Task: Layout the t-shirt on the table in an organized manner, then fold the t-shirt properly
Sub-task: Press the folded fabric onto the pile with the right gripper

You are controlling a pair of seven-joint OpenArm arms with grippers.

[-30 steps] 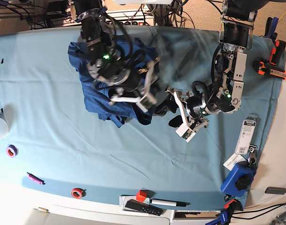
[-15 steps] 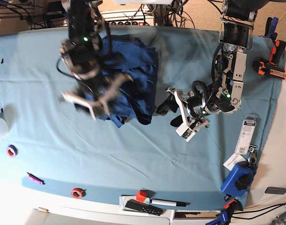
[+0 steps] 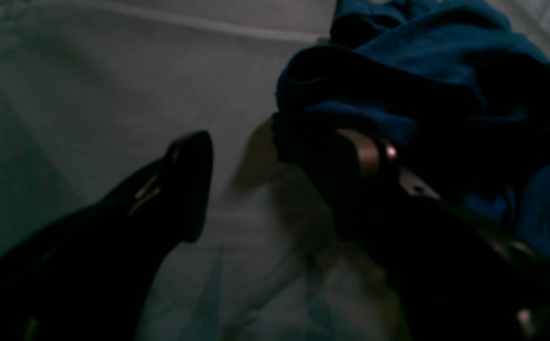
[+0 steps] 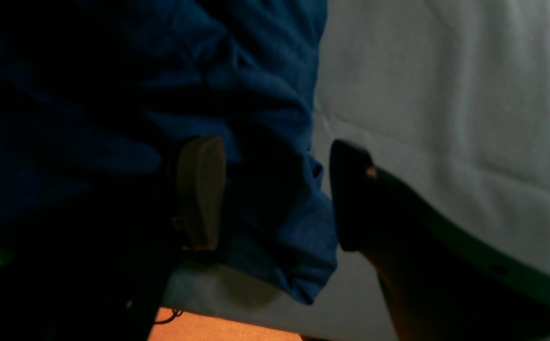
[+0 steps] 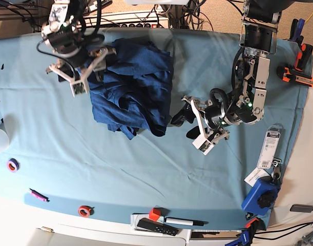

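Observation:
The dark blue t-shirt [image 5: 136,84] lies crumpled on the far middle of the teal table [image 5: 69,148]. My right gripper [image 5: 92,69] is at the shirt's far left edge. In the right wrist view the gripper [image 4: 275,194] is open, with the shirt [image 4: 265,118] lying on the table below, seen between its fingers [image 4: 201,189]. My left gripper [image 5: 183,124] is open at the shirt's right edge. In the left wrist view the gripper [image 3: 279,166] has one finger [image 3: 189,184] over bare cloth, and the other is against the shirt [image 3: 421,71].
Along the near edge lie a purple tape ring [image 5: 13,164], a pink marker [image 5: 37,195], a red tape ring [image 5: 85,210], a red cube [image 5: 154,213], a black remote [image 5: 156,226] and a pen [image 5: 183,221]. A blue tool [image 5: 261,197], tags [image 5: 270,145] and orange clamps [image 5: 297,74] sit at the right.
My right arm has swung from over the shirt's middle to its far left edge. The shirt now shows uncovered. The left arm has not moved.

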